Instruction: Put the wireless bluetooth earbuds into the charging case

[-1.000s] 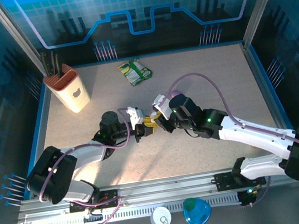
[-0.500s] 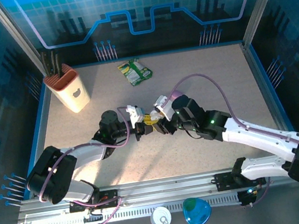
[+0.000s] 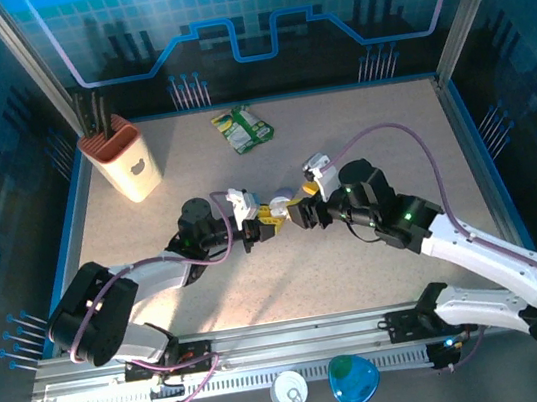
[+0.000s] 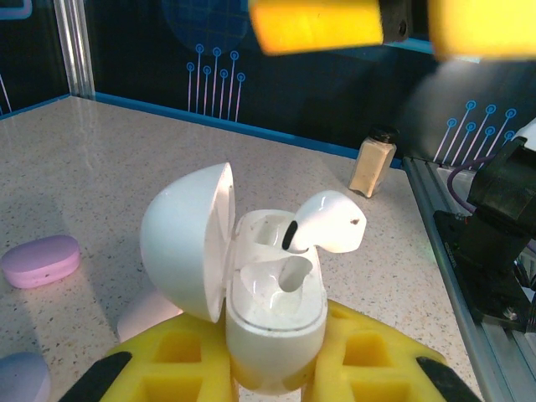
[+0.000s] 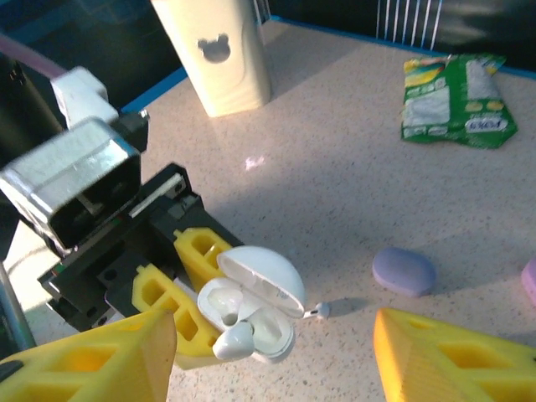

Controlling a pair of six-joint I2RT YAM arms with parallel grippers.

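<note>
White-black arms (image 3: 478, 250), yellow fingers (image 5: 84, 360), purple cables (image 3: 391, 125)

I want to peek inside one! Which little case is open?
The white case held by the left gripper: its lid is flipped back, with an earbud poking out. The purple case lying nearby is closed.

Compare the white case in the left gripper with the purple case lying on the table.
The white case is open, lid swung back; the purple case is shut. The white case is clamped in the left gripper; the purple case lies free on the table. Both are smooth, rounded pebbles.
</note>
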